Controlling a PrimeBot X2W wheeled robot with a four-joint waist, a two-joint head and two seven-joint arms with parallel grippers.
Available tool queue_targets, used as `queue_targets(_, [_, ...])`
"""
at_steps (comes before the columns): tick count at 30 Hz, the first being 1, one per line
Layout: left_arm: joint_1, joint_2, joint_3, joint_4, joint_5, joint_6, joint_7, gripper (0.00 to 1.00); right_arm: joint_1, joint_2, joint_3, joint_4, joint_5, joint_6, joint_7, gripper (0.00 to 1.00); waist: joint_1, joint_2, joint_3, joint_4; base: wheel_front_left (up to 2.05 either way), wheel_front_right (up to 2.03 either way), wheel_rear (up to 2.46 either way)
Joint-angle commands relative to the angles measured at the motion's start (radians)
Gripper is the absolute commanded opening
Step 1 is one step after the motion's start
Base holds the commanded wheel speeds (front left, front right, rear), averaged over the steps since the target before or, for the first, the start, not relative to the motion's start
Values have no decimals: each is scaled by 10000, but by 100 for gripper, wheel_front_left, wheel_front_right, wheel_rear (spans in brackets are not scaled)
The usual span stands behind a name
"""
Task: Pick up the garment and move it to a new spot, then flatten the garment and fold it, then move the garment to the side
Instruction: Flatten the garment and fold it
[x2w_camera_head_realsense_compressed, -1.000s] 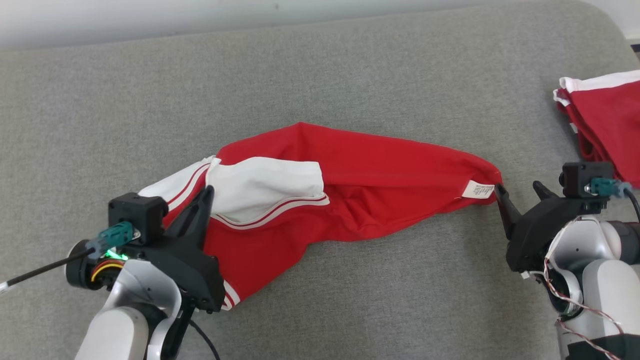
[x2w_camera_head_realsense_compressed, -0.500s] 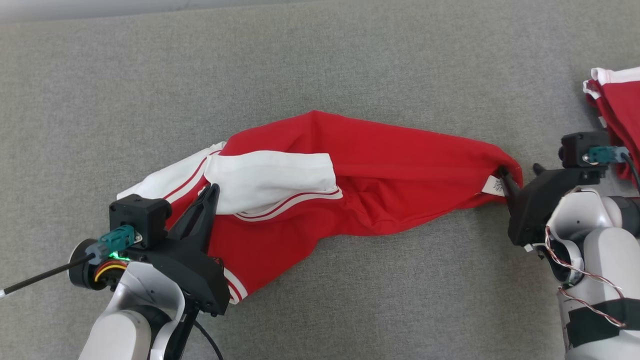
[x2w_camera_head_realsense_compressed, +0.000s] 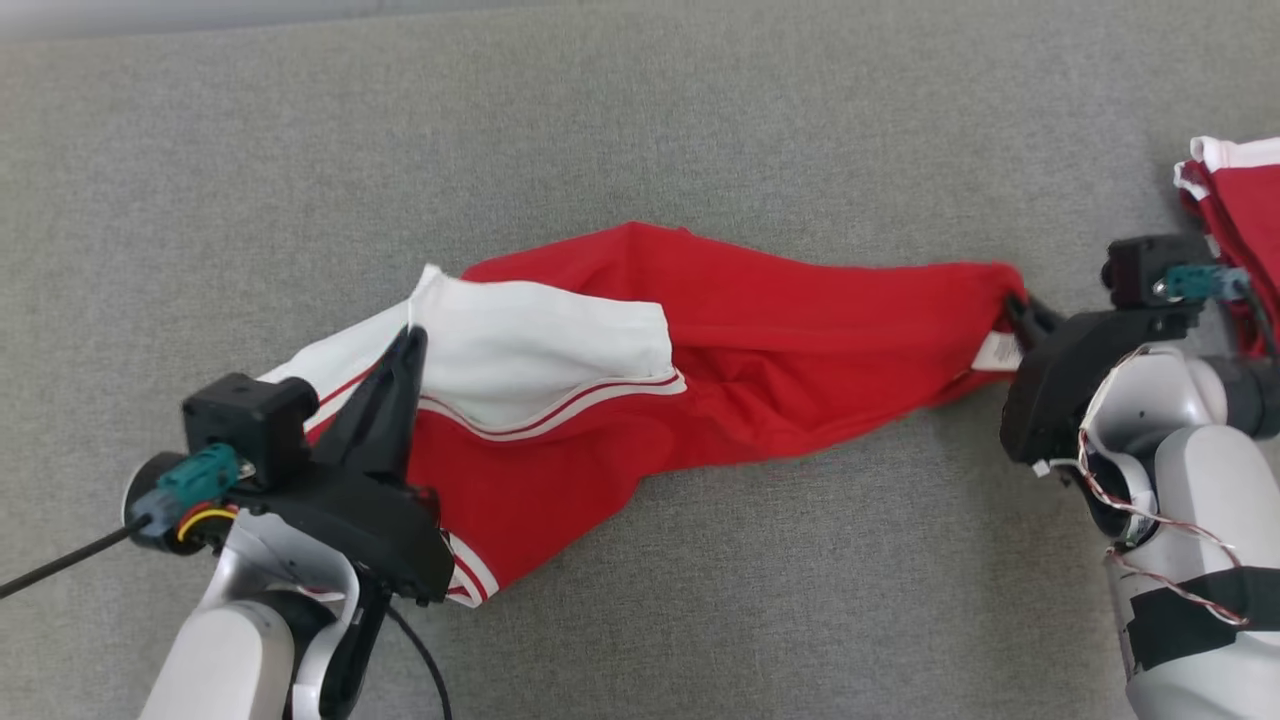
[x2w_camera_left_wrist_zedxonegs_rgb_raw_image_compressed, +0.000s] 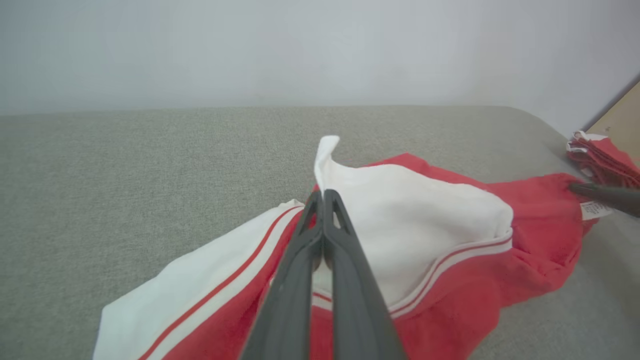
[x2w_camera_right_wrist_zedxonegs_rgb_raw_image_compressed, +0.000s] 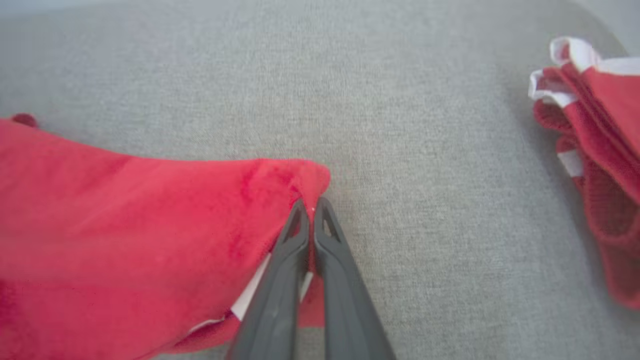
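**Item:** garment (x2w_camera_head_realsense_compressed: 760, 340), red, with white panels and red-and-white striped trim.

**Position:** it lies crumpled and drawn out lengthwise across the middle of the grey fabric surface (x2w_camera_head_realsense_compressed: 700, 120), its long axis running from the robot's left to its right.

**Details:**
- A white panel (x2w_camera_head_realsense_compressed: 540, 350) covers the left half, partly folded over the red body.
- A striped hem pokes out at the lower left, beside the left arm.
- A white label (x2w_camera_head_realsense_compressed: 998, 352) shows at the right-hand end.

**Left gripper** (x2w_camera_head_realsense_compressed: 408, 335): the fingers are pressed together, pinching white cloth at the garment's left end. In the left wrist view a peak of white fabric stands up just past the tips, raised off the surface.

**Right gripper** (x2w_camera_head_realsense_compressed: 1018, 305): the fingers are closed together on the red corner at the right end, just beside the label. In the right wrist view the red cloth gathers to a point at the tips, with the label tucked under the fingers.

**Condition:** the upper edge runs fairly straight between the two grips. The lower edge sags and creases.

**Surroundings:**
- A pile of folded red-and-white clothing (x2w_camera_head_realsense_compressed: 1235, 200) sits at the far right edge of the surface, apart from the garment and near the right wrist.
- A pale wall (x2w_camera_left_wrist_zedxonegs_rgb_raw_image_compressed: 300, 50) stands behind the surface.
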Motion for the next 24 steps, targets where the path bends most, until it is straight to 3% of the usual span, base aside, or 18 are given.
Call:
queue_targets(1, [-115, -46, 61, -34, -147, -33, -156, 0, -106, -39, 57, -103, 77, -23, -137, 0, 0, 0, -119, -23, 0, 0, 0])
queue_targets(10, [-1330, -423, 820, -19, -1255, -472, -1575, 0, -605, 29, 146, -1252, 1435, -23, -1584, 0, 0, 0, -748, -168, 0, 0, 0])
queue_targets(17, [-2985, -40, 1300, 356, -1858, -738, -1842, 0, -1189, 127, -237, -1705, 1627, -23, -2623, 0, 0, 0, -1319, -343, 0, 0, 0])
queue_targets(24, [-4344, 180, 1711, 291, -2106, -805, -2280, 0, -1168, 85, -610, -1979, 1537, -23, -2801, 0, 0, 0, -1921, -462, 0, 0, 0])
